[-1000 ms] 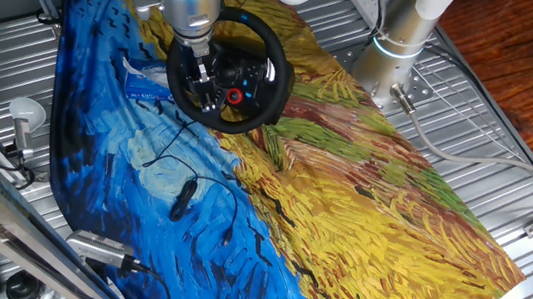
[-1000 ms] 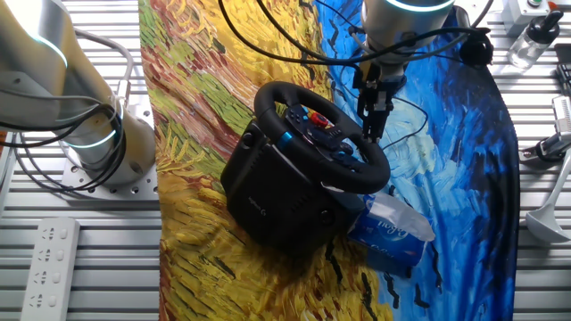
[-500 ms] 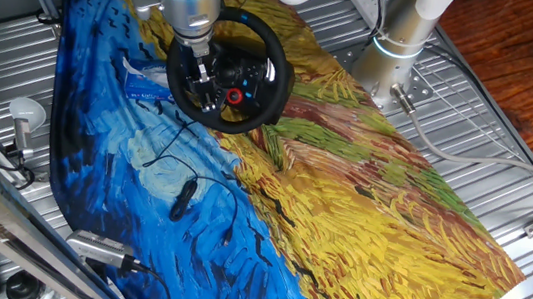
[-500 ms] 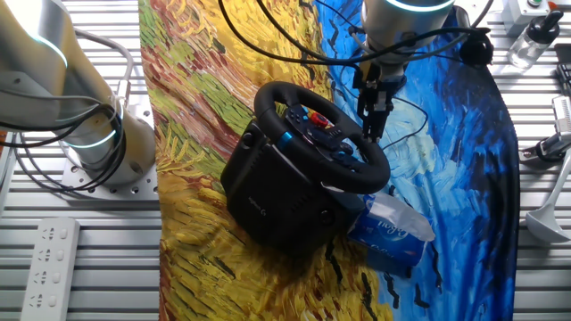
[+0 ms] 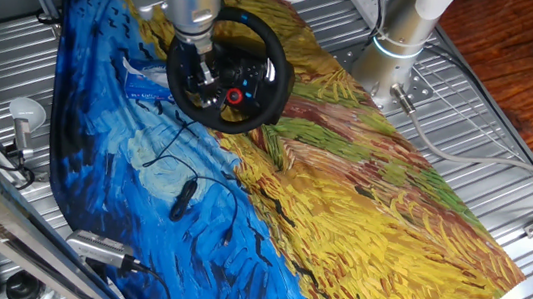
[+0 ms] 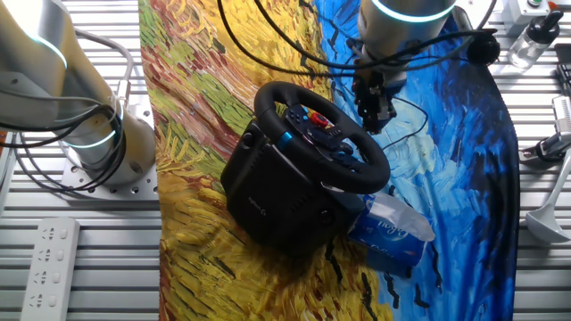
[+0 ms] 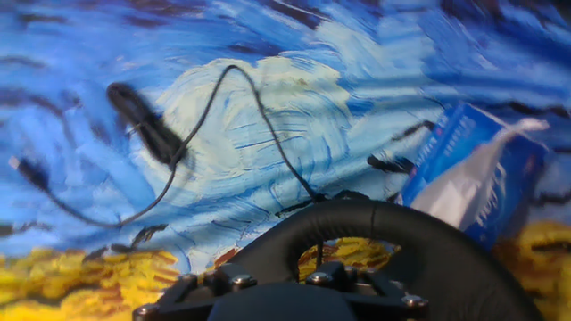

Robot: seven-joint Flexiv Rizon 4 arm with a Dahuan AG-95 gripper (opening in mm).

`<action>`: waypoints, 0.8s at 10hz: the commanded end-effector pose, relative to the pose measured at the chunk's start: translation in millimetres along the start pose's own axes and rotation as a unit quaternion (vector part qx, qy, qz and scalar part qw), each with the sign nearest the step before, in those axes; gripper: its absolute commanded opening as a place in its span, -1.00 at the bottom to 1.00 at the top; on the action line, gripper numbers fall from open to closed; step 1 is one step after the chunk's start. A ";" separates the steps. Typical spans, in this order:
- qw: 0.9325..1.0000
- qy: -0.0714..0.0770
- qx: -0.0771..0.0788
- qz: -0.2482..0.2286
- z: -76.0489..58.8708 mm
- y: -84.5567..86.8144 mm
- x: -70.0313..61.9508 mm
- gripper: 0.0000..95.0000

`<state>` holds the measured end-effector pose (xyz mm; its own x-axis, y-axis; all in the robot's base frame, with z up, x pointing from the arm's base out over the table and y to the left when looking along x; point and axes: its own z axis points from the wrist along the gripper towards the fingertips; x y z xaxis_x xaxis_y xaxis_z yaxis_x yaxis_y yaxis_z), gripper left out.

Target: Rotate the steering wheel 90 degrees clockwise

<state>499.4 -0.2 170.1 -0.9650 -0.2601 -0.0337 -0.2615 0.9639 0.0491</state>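
Observation:
The steering wheel [image 5: 230, 70] is black with a thick rim and a red knob on its hub. It stands tilted on its black base [image 6: 268, 192] on the painted cloth. My gripper [image 5: 198, 73] hangs over the rim's left side in one fixed view. In the other fixed view my gripper [image 6: 374, 120] sits just above the rim's upper right part, apart from it. Its dark fingers hang against the blue cloth, but their gap is hard to make out. In the hand view the rim [image 7: 375, 227] arches across the bottom, above the hand's black mount [image 7: 277, 305].
A blue tissue pack [image 6: 393, 227] lies against the wheel's base. A small black cabled device [image 5: 181, 198] rests on the blue part of the cloth. A second arm's base [image 6: 98, 134] stands beside the cloth, with a power strip [image 6: 53, 259] near it.
My gripper has stayed at about the same height. The wheel and its red knob keep the same position.

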 end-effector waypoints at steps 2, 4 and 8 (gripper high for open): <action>0.996 -0.006 -0.014 -0.085 0.2 0.0 -0.7 -1.00; 0.996 -0.005 -0.013 -0.086 0.2 0.0 -0.7 -1.00; 0.995 0.000 -0.010 -0.096 0.4 0.4 -0.9 -1.00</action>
<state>500.4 0.5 169.4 -0.8960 -0.4418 -0.0450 -0.4439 0.8940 0.0603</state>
